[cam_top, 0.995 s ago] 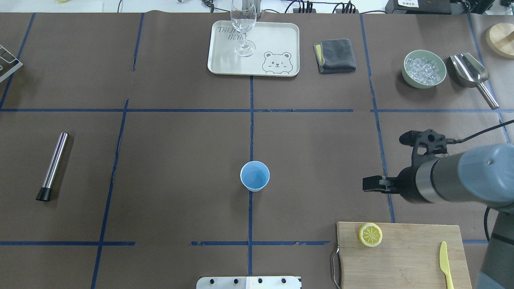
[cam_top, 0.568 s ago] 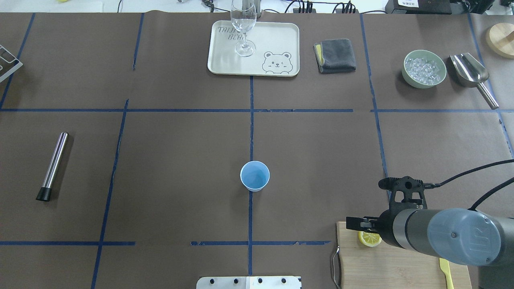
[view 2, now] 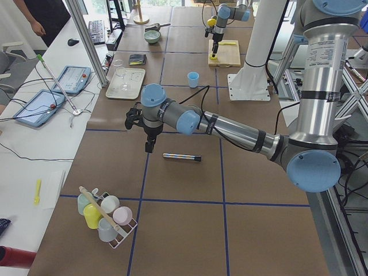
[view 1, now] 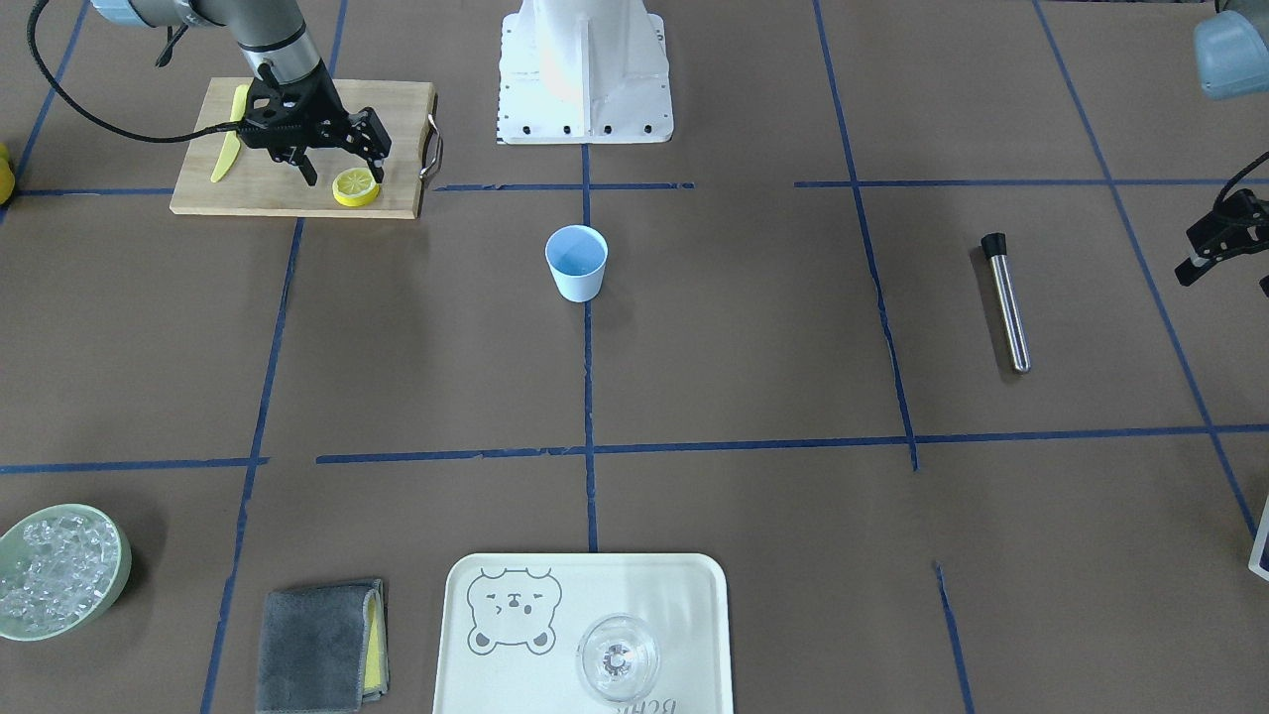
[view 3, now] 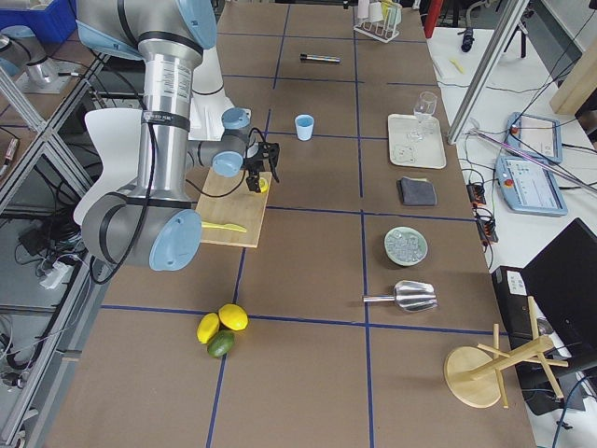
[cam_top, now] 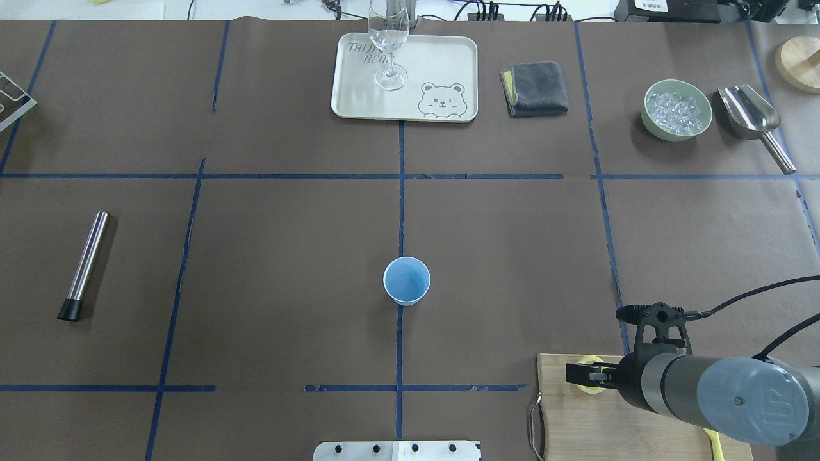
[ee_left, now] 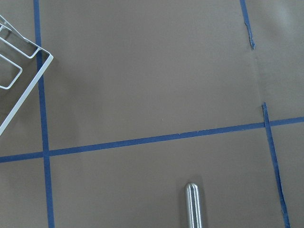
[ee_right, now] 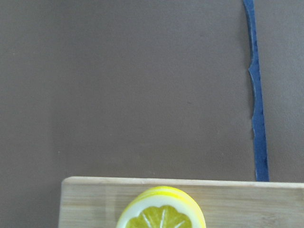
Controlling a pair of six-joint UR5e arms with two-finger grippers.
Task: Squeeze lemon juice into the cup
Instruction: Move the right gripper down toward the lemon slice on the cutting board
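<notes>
The lemon slice [view 1: 355,186] lies flat near the corner of the wooden cutting board [view 1: 268,196]. Its top edge shows in the right wrist view [ee_right: 161,214]. From overhead my right gripper [cam_top: 584,374] covers most of it. My right gripper [view 1: 344,167] is open, its fingers straddling the air just above the slice, holding nothing. The light-blue cup [cam_top: 406,282] stands upright at the table's middle, well apart from the board. My left gripper [view 1: 1226,278] hovers open and empty at the far left end, beyond the metal tube [cam_top: 84,266].
A yellow plastic knife [view 1: 230,149] lies on the board behind the gripper. At the far side are a tray [cam_top: 442,57] with a clear glass [cam_top: 389,38], a grey cloth [cam_top: 535,88], a green ice bowl [cam_top: 678,109] and a scoop [cam_top: 749,115].
My right arm has swung from beside the board toward the robot and come over the lemon slice, now covering most of it from overhead. The cup and slice have not moved.
</notes>
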